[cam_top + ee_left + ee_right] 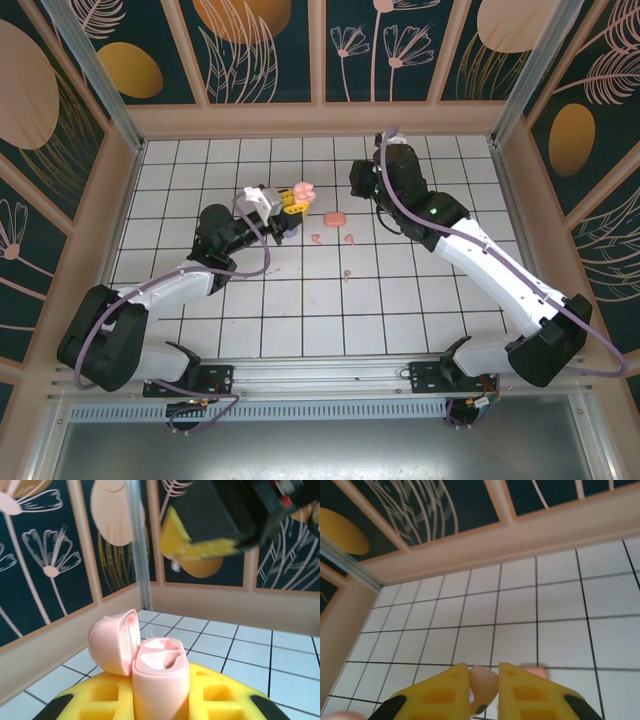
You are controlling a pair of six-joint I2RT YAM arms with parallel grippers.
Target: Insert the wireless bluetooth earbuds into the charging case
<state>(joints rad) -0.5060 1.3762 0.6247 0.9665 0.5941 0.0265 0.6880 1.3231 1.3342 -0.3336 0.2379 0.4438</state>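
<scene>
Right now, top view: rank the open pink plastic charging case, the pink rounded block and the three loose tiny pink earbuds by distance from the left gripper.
1. Charging case, gripped by the left gripper itself.
2. Pink rounded block, to its right, and left earbud: too close to call.
3. Right earbud, mid-table.
4. Near earbud, closest to the arm bases.

The left gripper [291,205], clamping the open charging case [303,190], and the right gripper [484,672], pinching an earbud [481,690], crowd the far middle. 3 loose buds [317,238] and a pink block [335,218] dot the tiles [300,262] between; near tiles [330,322] lie free.
</scene>
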